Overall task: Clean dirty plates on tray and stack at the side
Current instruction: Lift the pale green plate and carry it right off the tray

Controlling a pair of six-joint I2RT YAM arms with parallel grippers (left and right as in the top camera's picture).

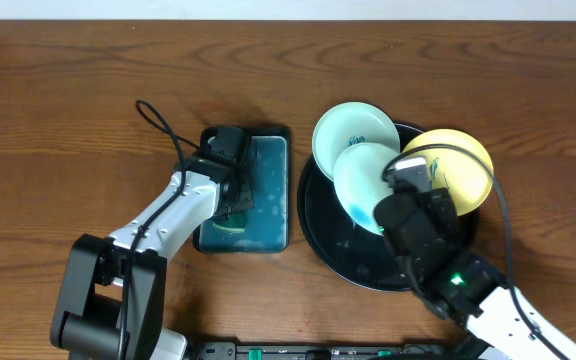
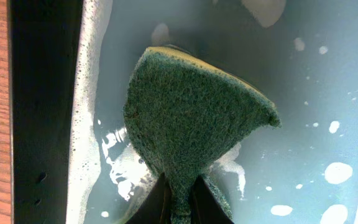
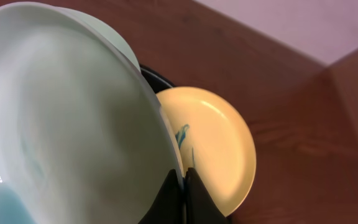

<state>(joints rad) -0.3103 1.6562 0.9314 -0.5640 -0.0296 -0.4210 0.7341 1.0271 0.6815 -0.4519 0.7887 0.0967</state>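
Note:
The round black tray [image 1: 320, 232] sits right of centre. A pale mint plate [image 1: 353, 132] leans on its back rim, and a yellow plate [image 1: 466, 160] with a teal mark [image 3: 182, 134] rests on its right rim. My right gripper [image 1: 388, 183] is shut on the rim of a second pale mint plate [image 1: 361, 180], holding it tilted above the tray; in the right wrist view that plate [image 3: 61, 124] fills the left half. My left gripper [image 2: 180, 202] is shut on a green sponge [image 2: 191, 118], pressed into foamy water in the teal tray [image 1: 268, 215].
The rectangular teal tray has a dark rim [image 2: 42, 112] with foam along its left wall. Bare wooden table [image 1: 58, 130] lies to the left and behind. A black cable [image 1: 158, 120] loops behind the left arm.

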